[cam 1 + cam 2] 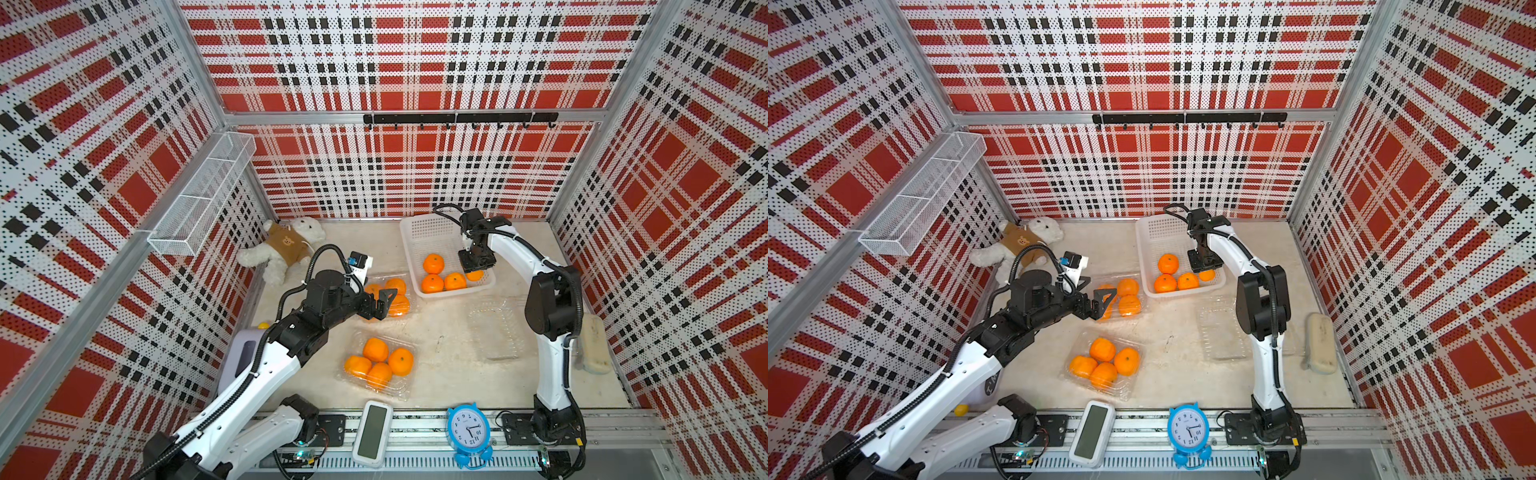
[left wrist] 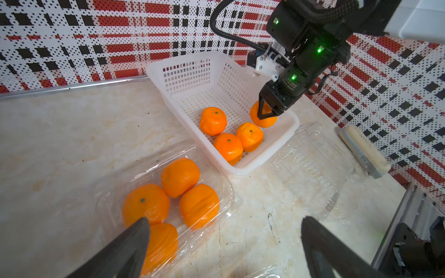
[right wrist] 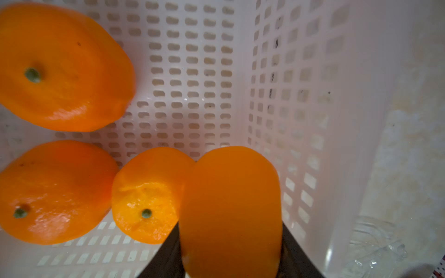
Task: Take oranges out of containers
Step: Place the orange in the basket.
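Observation:
Several oranges [image 1: 376, 363] fill a clear container [image 1: 405, 392] near the front. A second clear container [image 2: 225, 190] holds several oranges [image 2: 179, 177] beside the basket. My left gripper [image 1: 380, 303] hovers open over it, with its fingers [image 2: 134, 240] wide apart and nothing between them. A third clear container [image 1: 496, 328] lies empty on the right. My right gripper [image 1: 476, 270] is down inside the white basket [image 1: 428, 237], shut on an orange [image 3: 231, 204] close to the near right corner. Three oranges [image 1: 433, 264] lie loose on the basket floor.
A teddy bear [image 1: 282, 249] lies at the back left under a wire shelf [image 1: 203, 199]. A blue alarm clock [image 1: 468, 432] and a white device [image 1: 372, 432] stand on the front rail. A beige block [image 1: 594, 345] lies by the right wall, a yellow ball [image 1: 262, 326] at the left.

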`<state>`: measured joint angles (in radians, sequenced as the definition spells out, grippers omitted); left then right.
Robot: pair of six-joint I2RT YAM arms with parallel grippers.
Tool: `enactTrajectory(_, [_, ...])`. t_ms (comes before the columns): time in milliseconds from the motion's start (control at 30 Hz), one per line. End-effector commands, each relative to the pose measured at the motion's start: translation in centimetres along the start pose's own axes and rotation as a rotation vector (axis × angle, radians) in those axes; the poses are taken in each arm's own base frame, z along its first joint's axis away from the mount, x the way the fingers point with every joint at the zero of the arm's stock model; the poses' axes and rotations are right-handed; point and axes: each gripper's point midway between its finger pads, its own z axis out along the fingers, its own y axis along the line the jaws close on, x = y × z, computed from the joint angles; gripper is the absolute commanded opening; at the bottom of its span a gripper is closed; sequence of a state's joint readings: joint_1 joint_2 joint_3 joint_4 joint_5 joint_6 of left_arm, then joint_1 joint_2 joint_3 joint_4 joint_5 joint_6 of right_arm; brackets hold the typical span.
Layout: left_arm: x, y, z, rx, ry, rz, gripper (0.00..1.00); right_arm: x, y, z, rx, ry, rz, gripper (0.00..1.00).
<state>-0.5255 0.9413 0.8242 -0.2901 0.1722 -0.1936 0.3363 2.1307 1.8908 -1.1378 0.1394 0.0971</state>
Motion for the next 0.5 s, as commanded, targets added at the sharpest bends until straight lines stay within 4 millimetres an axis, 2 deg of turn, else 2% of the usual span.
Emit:
enactTrajectory(0, [-0.6,-0.4,-0.2,0.013,-0.033,-0.008,0.99,0.4,0.0,-1.0,0.024,-0.026,-0.003,0.45])
enactTrajectory(200, [-0.6,0.0,-0.4,-0.009,-0.03,-0.002,0.99,1.3,0.4,-0.4,0.03,-0.02,0.006,0.57])
enactTrajectory(267, [-0.6,0.2,-0.7,-0.024,-0.033,0.005,0.99,1.4,0.4,-0.4,0.031,-0.022,0.015,0.64])
enactTrajectory(467, [-0.1,1.2,-1.5,-0.089,-0.026,0.014,0.99,1.4,-0.8,-2.1,0.086,-0.033,0.014,0.82])
